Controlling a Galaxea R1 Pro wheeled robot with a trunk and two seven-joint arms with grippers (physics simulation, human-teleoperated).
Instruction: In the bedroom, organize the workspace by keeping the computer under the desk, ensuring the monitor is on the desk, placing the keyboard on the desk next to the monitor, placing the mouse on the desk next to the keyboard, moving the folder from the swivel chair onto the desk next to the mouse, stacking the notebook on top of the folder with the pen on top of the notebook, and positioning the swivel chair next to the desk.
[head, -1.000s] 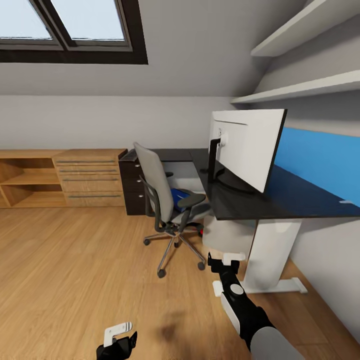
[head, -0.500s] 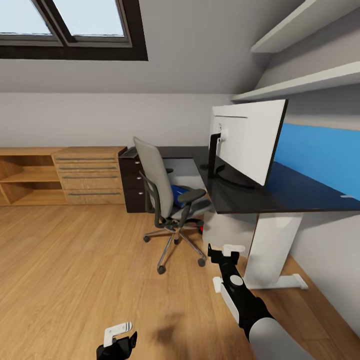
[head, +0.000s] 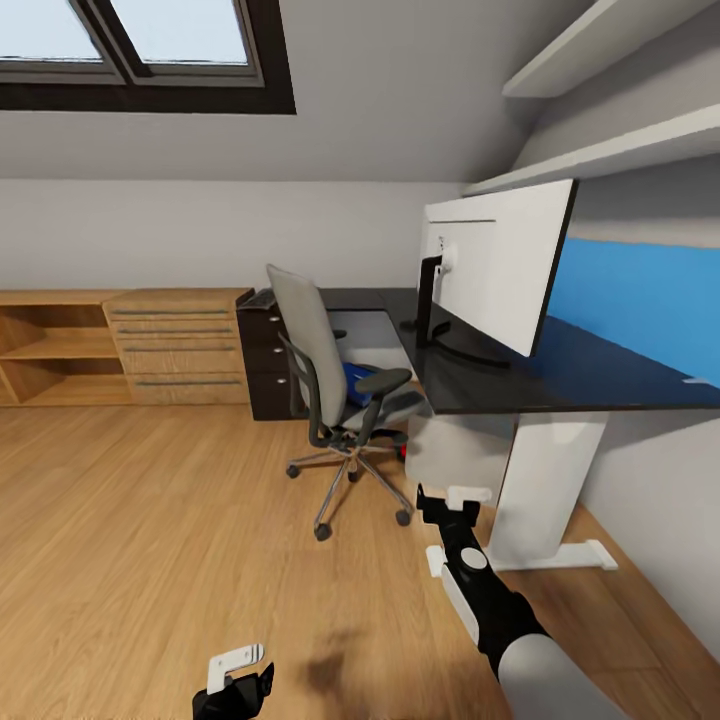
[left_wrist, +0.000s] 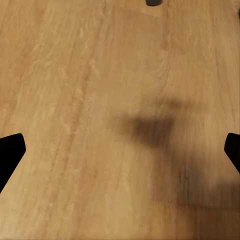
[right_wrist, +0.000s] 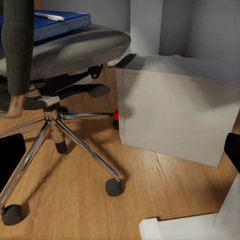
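While the robot stood short of the desk (head: 560, 385), most of the work was judged outstanding. The monitor (head: 500, 275) stood on the desk, and the computer (right_wrist: 177, 107) sat on the floor beneath it. The folder (right_wrist: 50, 25) lay on the chair (head: 335, 395) seat with the pen (right_wrist: 49, 16) on top. Keyboard, mouse and notebook could not be made out. The left gripper (head: 238, 672) and right gripper (head: 452, 500) hung over the floor, jaws spread, holding nothing.
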